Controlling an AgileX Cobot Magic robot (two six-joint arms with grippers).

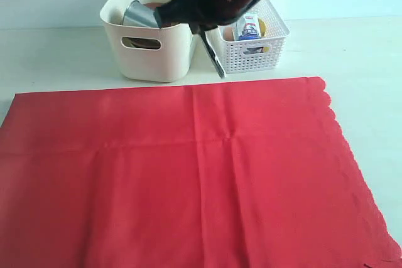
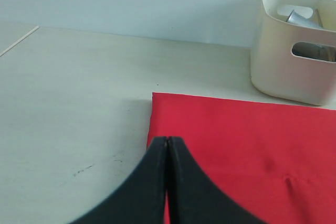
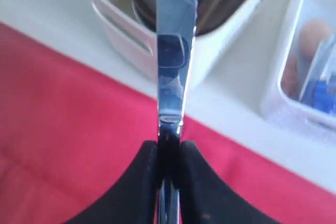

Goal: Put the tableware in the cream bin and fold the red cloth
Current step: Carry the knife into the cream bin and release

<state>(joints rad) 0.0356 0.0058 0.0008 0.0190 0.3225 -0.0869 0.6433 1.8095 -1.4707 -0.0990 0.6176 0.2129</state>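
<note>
The red cloth [image 1: 188,174] lies spread flat over the near table. Behind it stands the cream bin [image 1: 151,39], with a steel cup [image 1: 139,14] and other tableware inside. My right gripper [image 1: 207,4] hangs above the gap between the two bins, shut on the silver table knife [image 1: 213,58]. In the right wrist view the knife [image 3: 172,51] runs out from the gripper [image 3: 169,145] toward the bin [image 3: 126,35]. My left gripper [image 2: 168,140] is shut and empty, raised and pointing toward a far corner of the cloth [image 2: 247,140]; the exterior view does not show it.
A white lattice basket [image 1: 251,42] stands right of the cream bin and holds a blue-white packet [image 1: 248,29] and an egg [image 3: 315,35]. The cloth's scalloped edge [image 1: 352,155] runs down the right side. A wall stands close behind both bins.
</note>
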